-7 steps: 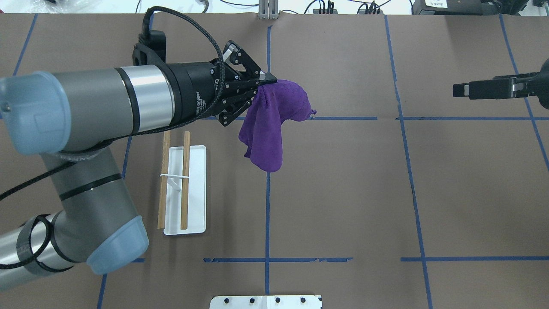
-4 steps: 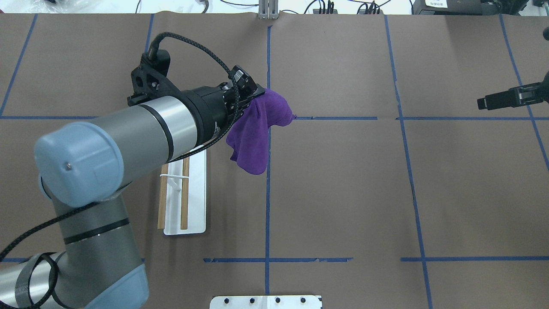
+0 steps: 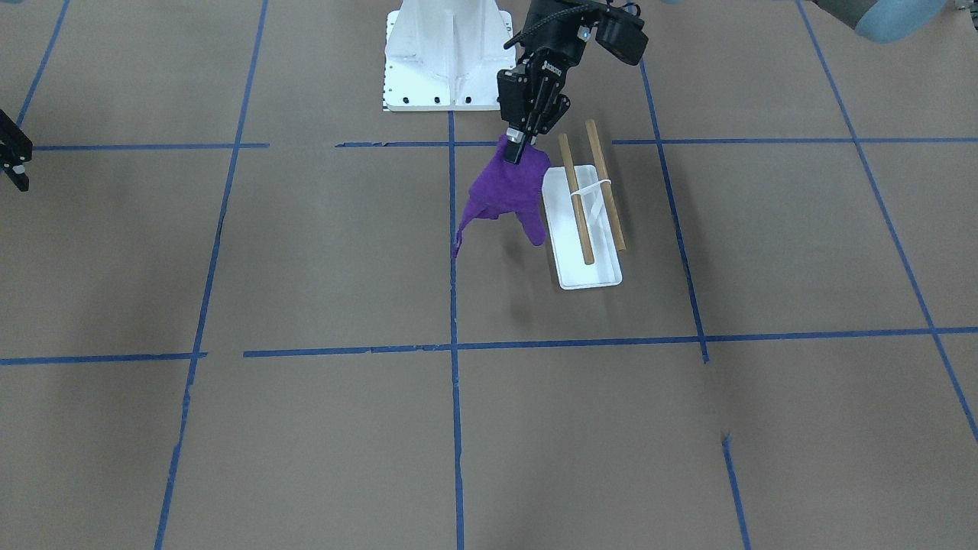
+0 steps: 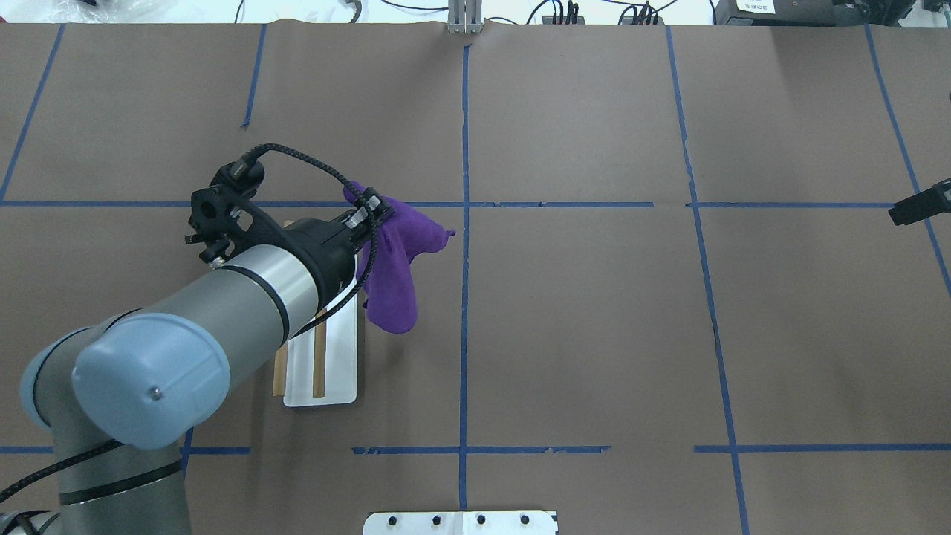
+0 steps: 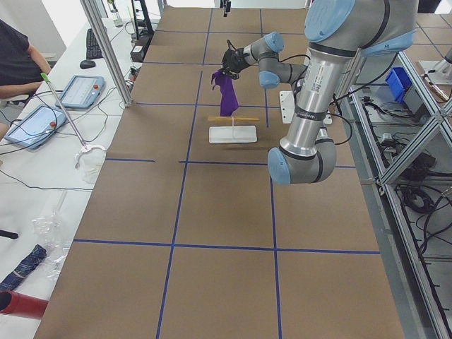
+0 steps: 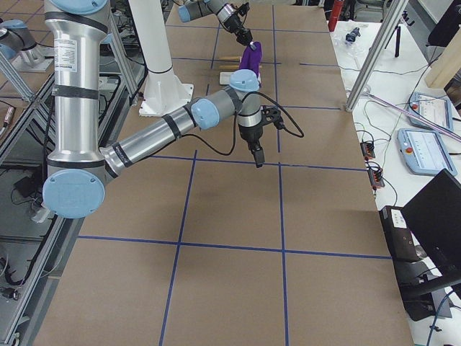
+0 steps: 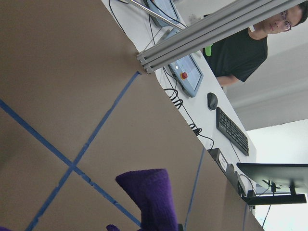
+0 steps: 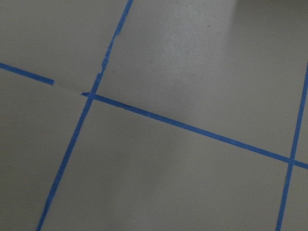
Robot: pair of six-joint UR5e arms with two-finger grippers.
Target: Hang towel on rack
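The purple towel (image 4: 394,260) hangs from my left gripper (image 4: 369,212), which is shut on its top corner. In the front-facing view the left gripper (image 3: 515,149) holds the towel (image 3: 508,195) above the table, just beside the rack's end. The rack (image 3: 588,187) is two brown dowels on a thin white support over a flat white base (image 3: 588,275). From overhead my left arm covers most of the rack (image 4: 319,364). My right gripper (image 4: 917,208) is far off at the table's right edge, its fingers apart and empty.
A large white pedestal (image 3: 447,53) with bolt holes stands at the robot's side, close behind the rack. Blue tape lines (image 4: 464,297) cross the brown table cover. An operator (image 7: 260,43) sits beyond the table's far side.
My left gripper has carried the towel back and to the left, close to the rack, and the arm now covers most of it. My right gripper has drawn off to the right edge.
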